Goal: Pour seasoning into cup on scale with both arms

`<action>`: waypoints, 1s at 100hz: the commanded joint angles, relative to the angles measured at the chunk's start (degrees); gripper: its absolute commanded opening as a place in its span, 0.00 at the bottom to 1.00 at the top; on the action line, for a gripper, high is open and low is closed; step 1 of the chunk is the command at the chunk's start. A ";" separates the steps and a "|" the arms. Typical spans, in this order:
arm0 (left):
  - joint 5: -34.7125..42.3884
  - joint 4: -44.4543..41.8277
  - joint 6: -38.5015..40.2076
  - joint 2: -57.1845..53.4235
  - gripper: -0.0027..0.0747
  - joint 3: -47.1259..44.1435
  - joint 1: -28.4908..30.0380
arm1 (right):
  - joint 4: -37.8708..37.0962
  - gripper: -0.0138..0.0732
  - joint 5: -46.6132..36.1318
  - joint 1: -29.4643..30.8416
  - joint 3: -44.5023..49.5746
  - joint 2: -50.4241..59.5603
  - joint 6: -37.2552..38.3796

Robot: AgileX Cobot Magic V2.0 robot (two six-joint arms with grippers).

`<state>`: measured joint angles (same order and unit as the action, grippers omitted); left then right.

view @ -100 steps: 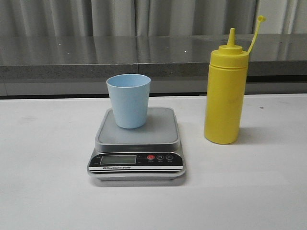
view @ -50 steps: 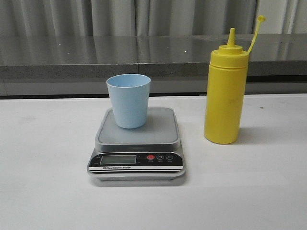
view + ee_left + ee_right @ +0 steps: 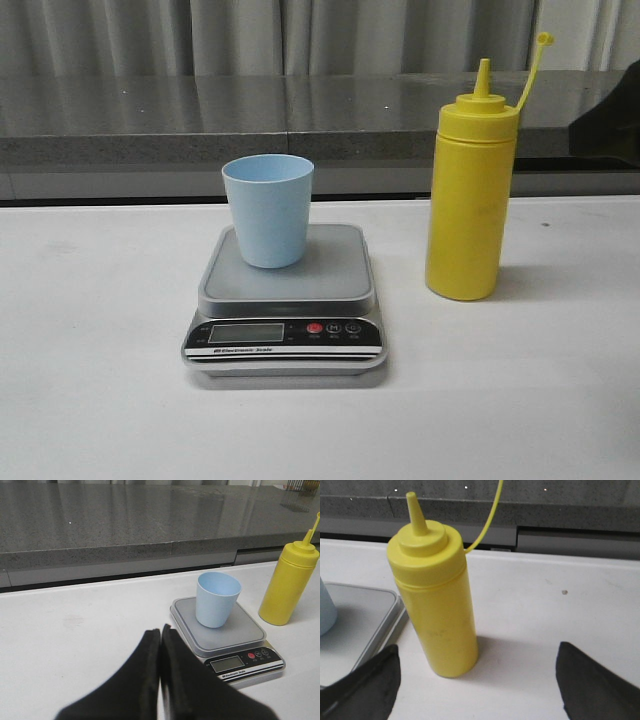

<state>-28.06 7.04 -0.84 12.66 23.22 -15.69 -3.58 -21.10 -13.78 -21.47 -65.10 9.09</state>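
The right tool (image 3: 475, 680) is being held wide apart, its two dark fingers framing the seasoning bottle (image 3: 436, 590) without touching it. The left tool (image 3: 160, 675) is being kept pressed together and empty, poised above the bare counter (image 3: 75, 625), with the scale (image 3: 225, 635) lying toward its 2 o'clock.

In the front view, the cup (image 3: 268, 208) is sitting upright on the rear part of the scale's platform (image 3: 288, 275), and the seasoning bottle (image 3: 470, 190) is standing upright on the counter (image 3: 520, 400) at the scale's 3 o'clock, near it but apart. The nozzle is uncapped, the tethered cap hanging out on its strap.

The task is judged to be barely begun: nothing is being gripped, the bottle is not yet lifted, and no seasoning can be seen in the cup. Grasping, tilting and pouring are all being left to do.
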 commanded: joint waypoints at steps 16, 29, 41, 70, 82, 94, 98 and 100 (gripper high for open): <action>4.68 0.41 0.40 0.56 0.01 1.51 0.04 | -2.84 0.89 -22.10 0.03 -1.48 -10.02 1.57; 4.68 0.41 0.40 0.56 0.01 1.51 0.04 | -5.94 0.89 -32.62 0.03 -1.48 -16.63 6.22; 4.68 0.41 0.40 0.56 0.01 1.51 0.04 | -6.23 0.89 -39.33 0.03 -2.08 -22.62 6.86; 4.68 0.41 0.40 0.56 0.01 1.51 0.04 | -9.68 0.89 -42.92 0.03 -6.70 -31.06 6.97; 4.68 0.41 0.40 0.56 0.01 1.51 0.04 | -10.72 0.89 -44.32 0.03 -9.34 -33.53 7.02; 4.68 0.41 0.40 0.56 0.01 1.51 0.04 | -11.80 0.89 -44.41 0.03 -12.02 -36.39 7.29; 4.68 0.41 0.40 0.56 0.01 1.51 0.04 | -11.80 0.89 -44.56 0.03 -12.77 -37.40 7.50; 4.68 0.41 0.40 0.56 0.01 1.51 0.04 | -11.85 0.89 -44.62 0.03 -13.15 -37.84 7.50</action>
<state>-28.06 7.04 -0.84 12.66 23.22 -15.69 -14.74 -60.57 -13.83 -32.05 -103.15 16.25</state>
